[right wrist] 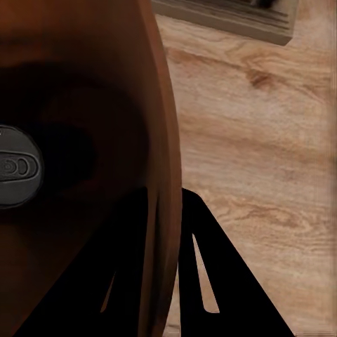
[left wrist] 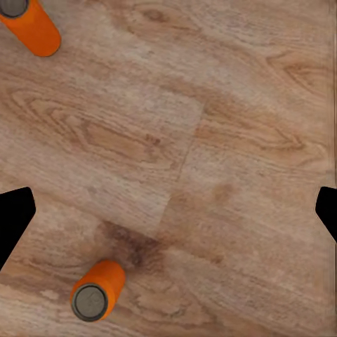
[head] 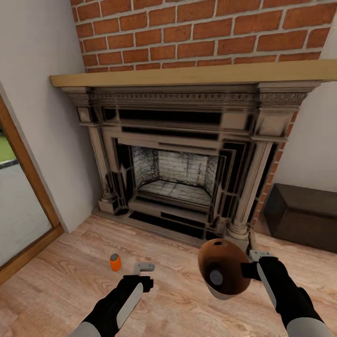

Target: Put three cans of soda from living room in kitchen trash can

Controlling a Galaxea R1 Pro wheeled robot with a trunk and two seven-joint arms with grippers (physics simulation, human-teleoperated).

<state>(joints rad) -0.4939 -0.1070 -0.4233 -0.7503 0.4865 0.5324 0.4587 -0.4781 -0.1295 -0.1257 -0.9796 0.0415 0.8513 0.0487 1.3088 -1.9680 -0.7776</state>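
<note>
Both arms reach forward and down from the lower edge of the head view, black-sleeved with pale grey panels along the forearms. The left gripper [head: 143,267] hangs low over the floor, its wrist bent so it points downward; in the left wrist view its two dark fingers [left wrist: 14,217] stand wide apart at either edge, nothing between them. The right arm is raised a little higher, wrist turned inward. The right gripper [head: 250,269] seems clamped on the bin [head: 222,267] rim, one finger [right wrist: 210,274] outside the wall.
</note>
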